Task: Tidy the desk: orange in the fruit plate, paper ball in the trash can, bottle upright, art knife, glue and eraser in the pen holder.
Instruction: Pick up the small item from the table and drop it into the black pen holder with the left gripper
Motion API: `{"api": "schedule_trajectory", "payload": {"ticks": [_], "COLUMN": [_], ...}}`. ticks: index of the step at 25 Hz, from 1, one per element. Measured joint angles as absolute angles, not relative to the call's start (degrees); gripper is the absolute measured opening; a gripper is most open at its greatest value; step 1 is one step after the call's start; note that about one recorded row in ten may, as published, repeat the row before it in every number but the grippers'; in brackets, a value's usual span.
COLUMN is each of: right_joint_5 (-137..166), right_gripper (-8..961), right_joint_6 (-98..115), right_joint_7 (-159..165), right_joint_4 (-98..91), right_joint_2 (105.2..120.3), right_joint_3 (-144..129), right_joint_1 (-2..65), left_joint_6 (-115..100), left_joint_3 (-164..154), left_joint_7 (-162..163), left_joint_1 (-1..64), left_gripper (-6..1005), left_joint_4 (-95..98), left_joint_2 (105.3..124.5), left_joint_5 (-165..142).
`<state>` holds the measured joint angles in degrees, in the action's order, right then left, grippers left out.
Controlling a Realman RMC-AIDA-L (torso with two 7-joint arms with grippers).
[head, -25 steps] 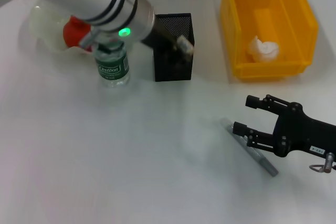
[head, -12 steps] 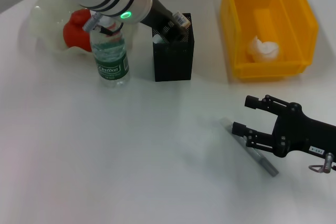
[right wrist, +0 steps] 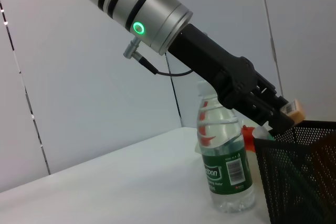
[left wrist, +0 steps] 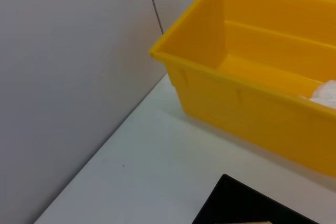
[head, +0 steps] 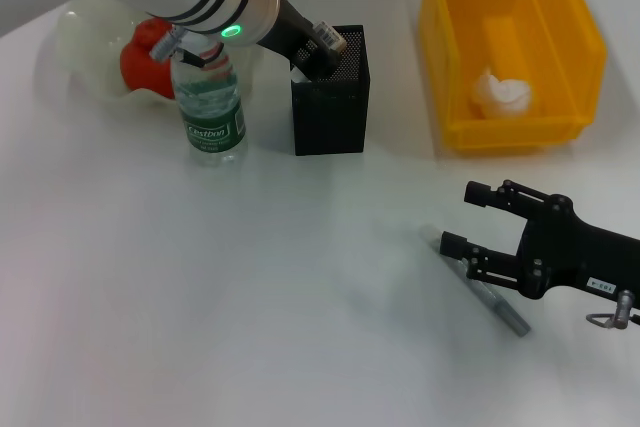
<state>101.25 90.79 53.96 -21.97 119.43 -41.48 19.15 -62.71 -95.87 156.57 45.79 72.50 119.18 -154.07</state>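
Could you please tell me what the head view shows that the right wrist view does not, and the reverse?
Only the head view shows the right gripper open beside a grey stick, the yellow trash can holding the paper ball, and the fruit plate. Only the right wrist view shows the wall panels behind. Both show the upright bottle, the pen holder and the left gripper holding the eraser over it.

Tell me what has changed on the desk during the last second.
The left gripper, holding the eraser, drew back over the pen holder and now sits at its rim; the eraser is not released. The right gripper, grey stick, orange, paper ball and trash can stayed put.
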Motion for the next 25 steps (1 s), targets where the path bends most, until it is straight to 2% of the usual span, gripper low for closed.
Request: {"api": "schedule_trajectory", "payload": {"ticks": [25], "right_joint_5": [101.25], "right_gripper": [762], "right_joint_6": [90.02], "right_joint_7": [53.97], "right_joint_4": [-21.97], "right_joint_2": [119.35], "right_joint_3": [-41.45], "right_joint_1": [19.59], "left_joint_6": [-59.81], "left_joint_3": [-96.04], "left_joint_7": [156.16], "left_joint_1": [45.22], "left_gripper": [463], "left_joint_4": [72.96], "left_joint_2": [119.18], "left_joint_5": [-153.82]}}
